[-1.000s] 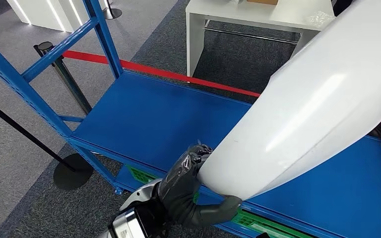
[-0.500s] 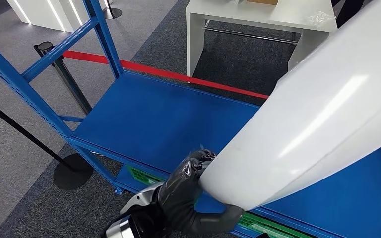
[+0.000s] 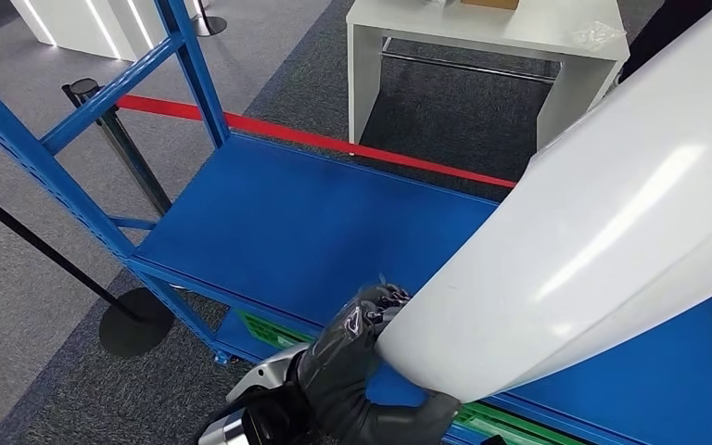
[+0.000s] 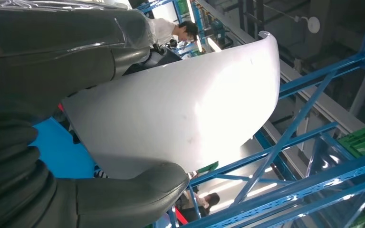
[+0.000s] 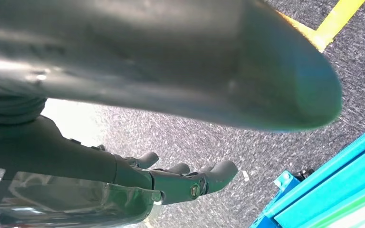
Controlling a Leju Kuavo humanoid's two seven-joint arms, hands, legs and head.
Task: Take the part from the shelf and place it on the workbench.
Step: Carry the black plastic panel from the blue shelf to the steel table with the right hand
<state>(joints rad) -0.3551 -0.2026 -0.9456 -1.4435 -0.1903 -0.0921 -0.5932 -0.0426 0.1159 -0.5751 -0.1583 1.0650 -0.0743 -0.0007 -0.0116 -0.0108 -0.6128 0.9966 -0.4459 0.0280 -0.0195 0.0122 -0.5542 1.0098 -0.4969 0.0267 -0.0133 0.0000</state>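
Blue shelf deck (image 3: 297, 222) bare below raised white part (image 3: 603, 241); blue uprights (image 3: 185, 65) bound left side; white table (image 3: 482, 37) beyond.

light: bright, even overhead | glare: streaks on white part (image 3: 603, 250) | blur: right wrist foreground soft

The left hand (image 4: 52, 142) grips the white curved part (image 4: 180, 109) at its near edge, thumb pressed beneath at six o'clock. Blue shelf beams (image 4: 309, 142) cross at four o'clock; a green crate (image 4: 363, 140) sits at three.
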